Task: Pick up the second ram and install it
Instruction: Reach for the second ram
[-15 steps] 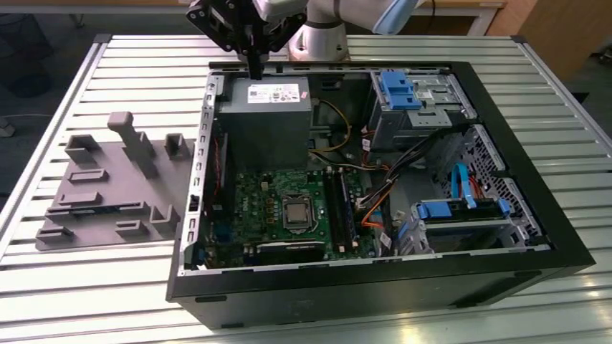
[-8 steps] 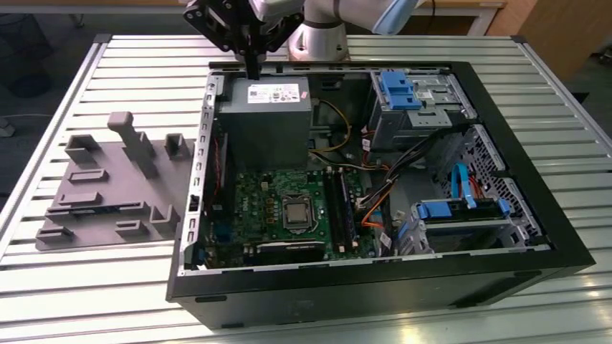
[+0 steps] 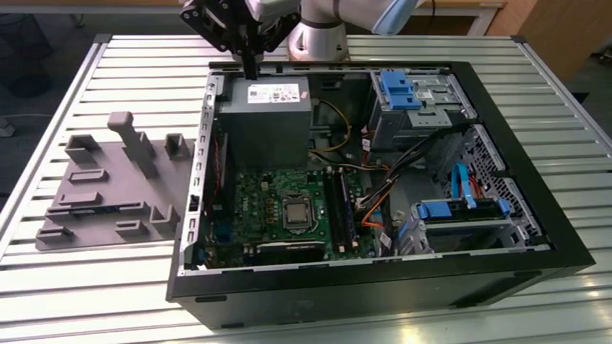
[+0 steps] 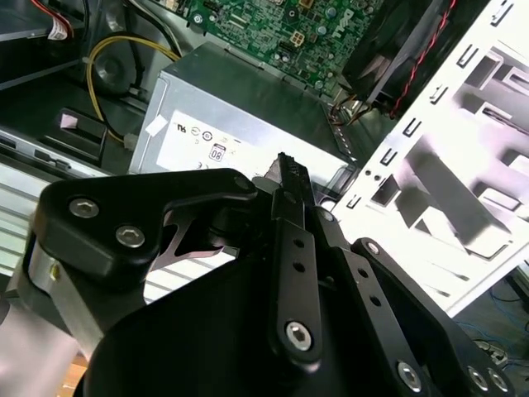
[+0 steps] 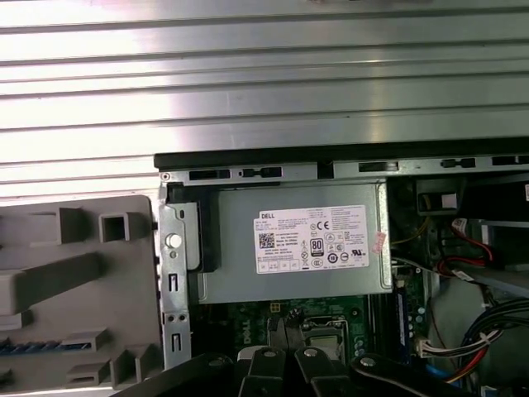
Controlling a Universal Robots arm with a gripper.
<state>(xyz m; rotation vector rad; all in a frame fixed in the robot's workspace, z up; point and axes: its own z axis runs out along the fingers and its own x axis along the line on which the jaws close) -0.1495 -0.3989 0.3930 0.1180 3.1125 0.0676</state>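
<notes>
jaws shut above the power supply [image 3: 260, 118], second ram [image 5: 37, 346] on the holder [image 3: 115, 190]
i see the jaws closed together, gripping nothing; the ram stands on its long edge in the grey holder on the surface [image 3: 96, 279], beside the case [image 3: 383, 287].

Tray [image 3: 115, 179] beside case [image 3: 383, 294] — on table [image 3: 96, 301]

Green motherboard [image 3: 258, 204], grey tray [image 3: 105, 179], seemingly blue ram [image 5: 37, 346]
</notes>
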